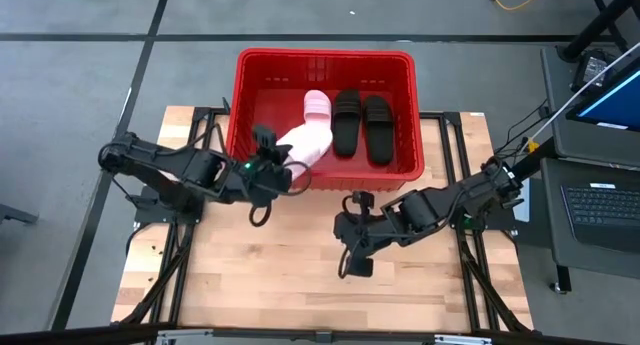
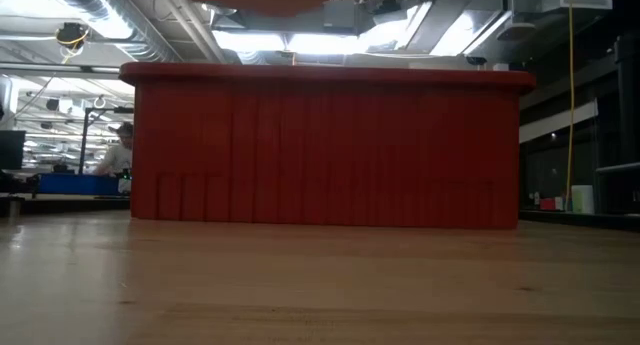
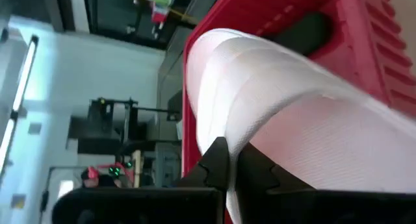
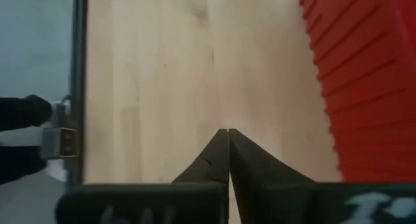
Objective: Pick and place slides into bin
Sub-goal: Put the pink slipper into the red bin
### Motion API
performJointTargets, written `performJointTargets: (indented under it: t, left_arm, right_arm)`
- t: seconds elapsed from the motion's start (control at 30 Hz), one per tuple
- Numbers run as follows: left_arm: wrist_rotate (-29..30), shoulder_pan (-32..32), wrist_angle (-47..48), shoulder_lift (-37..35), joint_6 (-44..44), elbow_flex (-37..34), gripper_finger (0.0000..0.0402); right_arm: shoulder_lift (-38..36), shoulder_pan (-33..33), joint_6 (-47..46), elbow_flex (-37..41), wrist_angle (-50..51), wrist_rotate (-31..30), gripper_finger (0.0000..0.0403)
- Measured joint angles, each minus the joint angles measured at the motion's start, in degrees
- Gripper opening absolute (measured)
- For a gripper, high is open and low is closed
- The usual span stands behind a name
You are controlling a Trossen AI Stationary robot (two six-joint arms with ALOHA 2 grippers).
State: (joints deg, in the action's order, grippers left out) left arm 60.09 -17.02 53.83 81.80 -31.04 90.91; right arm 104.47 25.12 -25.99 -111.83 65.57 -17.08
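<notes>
The red bin (image 1: 325,60) stands at the table's far middle; its near wall fills the low view (image 2: 325,150). Inside it lie two black slides (image 1: 361,125) side by side and a pale pink slide (image 1: 318,105) to their left. My left gripper (image 1: 283,170) is shut on the second pink slide (image 1: 303,143) at the bin's near left wall. My right gripper (image 1: 353,247) is shut and empty, well above the bare table in front of the bin; it also shows in the right wrist view (image 4: 228,143). My left gripper pinches the pink slide's near end (image 3: 224,130) between its two fingers (image 3: 218,162), coming from the table's near left side. The slide reaches away from the fingers over the bin's near wall (image 1: 300,180), its far end in the air above the bin. Whether it rests on the rim I cannot tell.
The wooden table top (image 1: 300,275) lies open in front of the bin. A laptop and a monitor (image 1: 600,200) stand on a stand to the right of the table. A person (image 2: 118,150) sits far behind in the room.
</notes>
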Motion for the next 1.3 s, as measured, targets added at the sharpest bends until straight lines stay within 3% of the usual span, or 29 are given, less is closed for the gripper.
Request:
performJointTargets:
  t: [0.17,0.33,0.4,0.9,1.3]
  left_arm:
    - [-0.16,3.25,-0.06,0.04,4.68,0.00,0.0004]
    - [0.77,6.65,-0.07,0.07,6.92,0.00,0.0004]
    - [2.85,8.52,-0.05,0.09,6.87,0.00,0.0004]
    - [2.59,26.47,-2.89,0.11,7.98,0.00,0.0004]
    - [-9.83,35.88,-12.42,0.11,1.87,0.00,0.0004]
  right_arm:
    - [0.00,-1.76,7.12,0.00,-1.48,-6.56,0.0026]
    - [0.00,-3.62,12.86,0.00,-1.43,-20.50,0.0006]
    - [0.00,-5.11,15.28,0.00,-1.57,-23.08,0.0011]
    - [0.02,-20.85,28.57,0.00,-6.71,-23.40,0.0004]
    - [-0.17,-29.39,37.21,0.00,-10.53,-20.91,0.0002]
